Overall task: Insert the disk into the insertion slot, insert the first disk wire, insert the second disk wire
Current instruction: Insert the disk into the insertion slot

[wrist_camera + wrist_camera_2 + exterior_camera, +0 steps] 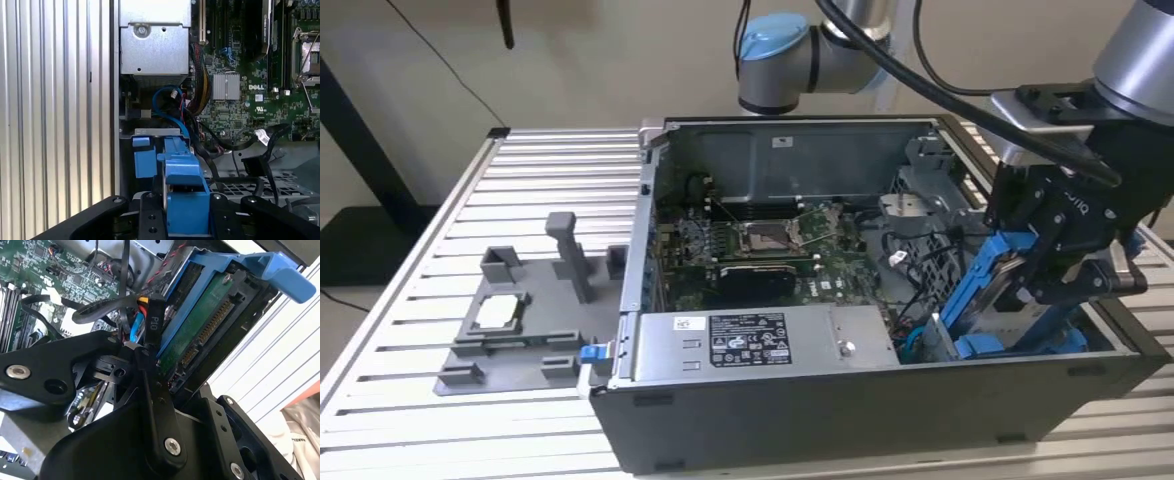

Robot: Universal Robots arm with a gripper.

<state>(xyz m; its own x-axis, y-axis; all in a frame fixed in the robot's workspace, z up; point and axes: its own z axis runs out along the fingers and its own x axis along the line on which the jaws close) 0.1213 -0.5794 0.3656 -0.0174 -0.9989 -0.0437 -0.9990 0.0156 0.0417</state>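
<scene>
Glossy blue plastic frames the disk [977, 292]; the computer case [854, 410] is matt grey sheet metal, the table [547, 170] ribbed bare aluminium.

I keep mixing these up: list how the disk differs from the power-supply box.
The disk is framed in bright blue; the power-supply box is plain grey with a white sticker. The disk stands tilted on edge; the power-supply box lies flat. The pincer grips the disk; the power-supply box is not held. Both are rectangular.
</scene>
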